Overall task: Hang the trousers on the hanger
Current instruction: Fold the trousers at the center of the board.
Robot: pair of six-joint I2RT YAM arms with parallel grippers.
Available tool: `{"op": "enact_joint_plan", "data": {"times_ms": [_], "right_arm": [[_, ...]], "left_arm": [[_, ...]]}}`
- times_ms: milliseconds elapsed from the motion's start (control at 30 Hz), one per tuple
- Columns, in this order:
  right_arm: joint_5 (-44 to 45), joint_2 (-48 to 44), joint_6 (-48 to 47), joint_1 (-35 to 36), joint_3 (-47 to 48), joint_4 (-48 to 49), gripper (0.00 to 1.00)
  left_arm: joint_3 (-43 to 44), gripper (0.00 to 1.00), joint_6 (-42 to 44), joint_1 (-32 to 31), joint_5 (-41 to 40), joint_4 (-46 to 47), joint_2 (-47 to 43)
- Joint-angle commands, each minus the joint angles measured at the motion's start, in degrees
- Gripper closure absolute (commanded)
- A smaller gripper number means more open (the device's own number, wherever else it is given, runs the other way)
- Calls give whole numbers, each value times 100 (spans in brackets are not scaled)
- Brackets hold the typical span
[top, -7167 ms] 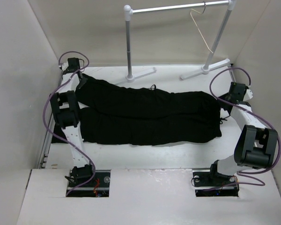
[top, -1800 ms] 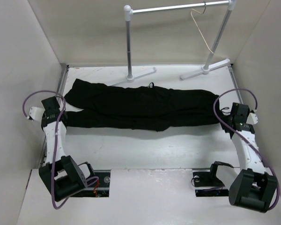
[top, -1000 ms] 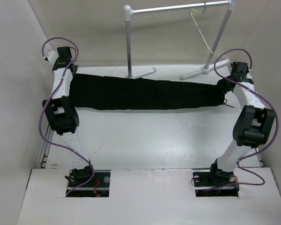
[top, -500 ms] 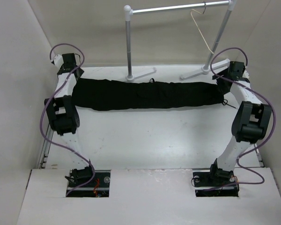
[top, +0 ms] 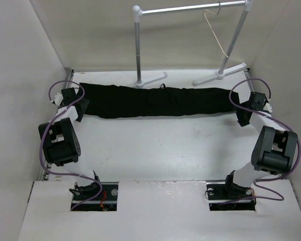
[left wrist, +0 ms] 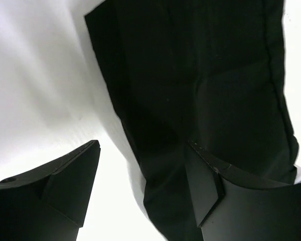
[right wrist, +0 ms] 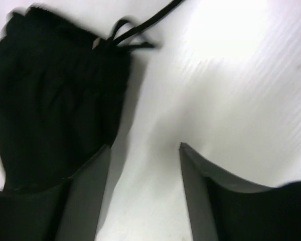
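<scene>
The black trousers [top: 158, 102] lie flat on the table as one long folded band running left to right, below the rail. The pale hanger [top: 215, 34] hangs by its hook from the rail at the back right, with nothing on it. My left gripper [top: 79, 106] is at the band's left end and open; in the left wrist view the leg fabric [left wrist: 200, 80] runs down between its fingers [left wrist: 70, 186], nearer the right one. My right gripper [top: 242, 116] is open at the right end, beside the gathered waist [right wrist: 55, 95] and drawstring [right wrist: 140, 27], with bare table between its fingers [right wrist: 200, 191].
The white-and-silver rail stand [top: 190, 8] rises at the back, its feet [top: 151, 80] touching the table just behind the trousers. Pale walls [top: 25, 70] close in both sides and the back. Purple cables loop from both wrists.
Both grippers were shut on the trousers' ends, holding them stretched; they have opened and let go, but are still at the ends. The trousers now rest on the table.
</scene>
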Motion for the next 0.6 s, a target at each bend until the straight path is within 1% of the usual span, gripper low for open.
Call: {"op": "enact_joint_plan", "data": {"times_ms": [0, 100, 200, 300, 333, 367, 400, 433, 500, 533, 567], "right_arm": [[-447, 339, -69, -190, 220, 628, 32], [-791, 673, -51, -252, 518, 821, 29], [-897, 823, -51, -234, 703, 1006, 25], [-941, 1077, -16, -146, 905, 989, 25], [-941, 1191, 36, -120, 958, 980, 27], [-949, 1332, 124, -120, 1028, 963, 32], [-984, 1464, 238, -120, 1090, 902, 38], [-1011, 1578, 335, -120, 1143, 849, 45], [-1011, 1746, 450, -120, 1222, 787, 66], [-976, 1764, 485, -111, 1231, 734, 74], [-906, 1738, 485, -111, 1222, 664, 79]], "left_arm": [[103, 34, -178, 108, 422, 627, 268], [199, 35, -222, 178, 493, 645, 655], [208, 36, -345, 205, 510, 706, 919], [296, 40, -371, 205, 475, 768, 1113], [366, 42, -371, 205, 475, 777, 1192], [454, 45, -371, 205, 458, 777, 1262], [550, 50, -371, 205, 458, 777, 1341], [638, 57, -371, 205, 449, 768, 1411], [788, 72, -345, 231, 414, 716, 1508], [858, 81, -319, 257, 414, 672, 1518], [902, 85, -292, 292, 388, 628, 1526]]}}
